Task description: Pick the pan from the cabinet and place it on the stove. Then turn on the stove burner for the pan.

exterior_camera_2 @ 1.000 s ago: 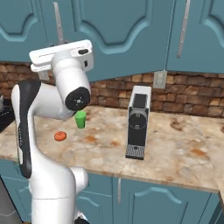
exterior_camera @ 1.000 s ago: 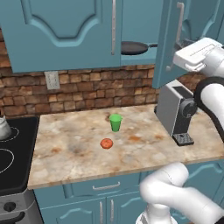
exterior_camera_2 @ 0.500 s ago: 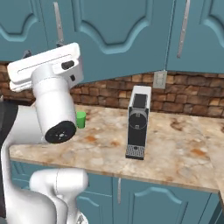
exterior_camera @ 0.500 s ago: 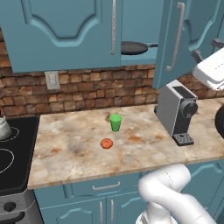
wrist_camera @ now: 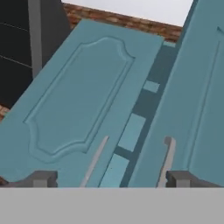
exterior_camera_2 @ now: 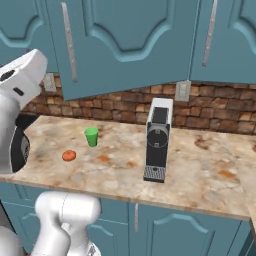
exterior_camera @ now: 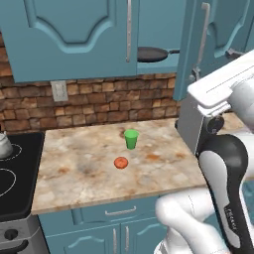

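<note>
Dark grey, the pan [exterior_camera: 151,53] is sitting on the shelf inside the open cabinet [exterior_camera: 208,44], at upper centre of the left base view, its long handle pointing right. The hand [wrist_camera: 109,178] is gaping wide and holding nothing, facing the teal doors, so I judge a reach into the gap is coming.

Both base views look forward and down over the marbled counter [exterior_camera: 99,163], from left and right behind the arm, and share the green cup [exterior_camera: 131,139] as landmark, with the coffee machine [exterior_camera_2: 158,139] to its right. The hand view sits close to the cabinet [wrist_camera: 83,105] doors, tilted, off to the side of that cup
</note>
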Controlling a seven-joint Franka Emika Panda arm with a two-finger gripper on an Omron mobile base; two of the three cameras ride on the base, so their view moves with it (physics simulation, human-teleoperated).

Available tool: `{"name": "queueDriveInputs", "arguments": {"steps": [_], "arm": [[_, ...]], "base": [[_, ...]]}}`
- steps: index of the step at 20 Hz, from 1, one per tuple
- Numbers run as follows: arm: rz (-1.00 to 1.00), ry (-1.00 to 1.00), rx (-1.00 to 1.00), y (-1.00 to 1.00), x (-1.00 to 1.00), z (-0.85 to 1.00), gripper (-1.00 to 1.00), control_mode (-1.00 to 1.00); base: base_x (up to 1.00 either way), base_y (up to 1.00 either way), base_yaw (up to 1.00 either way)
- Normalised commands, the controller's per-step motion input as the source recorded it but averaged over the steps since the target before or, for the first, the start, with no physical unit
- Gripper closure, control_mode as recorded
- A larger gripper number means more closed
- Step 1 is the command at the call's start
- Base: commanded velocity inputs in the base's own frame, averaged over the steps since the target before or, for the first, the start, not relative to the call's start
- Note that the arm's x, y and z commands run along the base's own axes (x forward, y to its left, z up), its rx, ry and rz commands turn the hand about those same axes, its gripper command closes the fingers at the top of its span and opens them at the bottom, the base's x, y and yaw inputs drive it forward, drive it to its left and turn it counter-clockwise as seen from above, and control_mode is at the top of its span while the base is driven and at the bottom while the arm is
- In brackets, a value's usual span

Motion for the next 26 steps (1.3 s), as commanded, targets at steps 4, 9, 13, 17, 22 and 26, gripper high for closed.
{"name": "queueDriveInputs", "arguments": {"steps": [4, 9, 13, 17, 22, 26], "arm": [[-0.43, 0.14, -0.24, 0.38, 0.00, -0.11, -1.00, -1.00], [-0.45, 0.16, -0.23, 0.37, 0.10, -0.17, -1.00, -1.00], [-0.44, 0.19, -0.26, 0.37, 0.38, -0.18, -1.00, -1.00], [-0.38, 0.22, -0.27, 0.35, 0.63, -0.16, -1.00, -1.00], [-0.31, 0.23, -0.20, 0.10, 0.75, -0.13, -1.00, -1.00], [-0.23, 0.21, -0.10, -0.09, 0.74, -0.11, -1.00, -1.00]], "base": [[0.00, 0.00, 0.00], [0.00, 0.00, 0.00], [0.00, 0.00, 0.00], [0.00, 0.00, 0.00], [0.00, 0.00, 0.00], [0.00, 0.00, 0.00]]}}
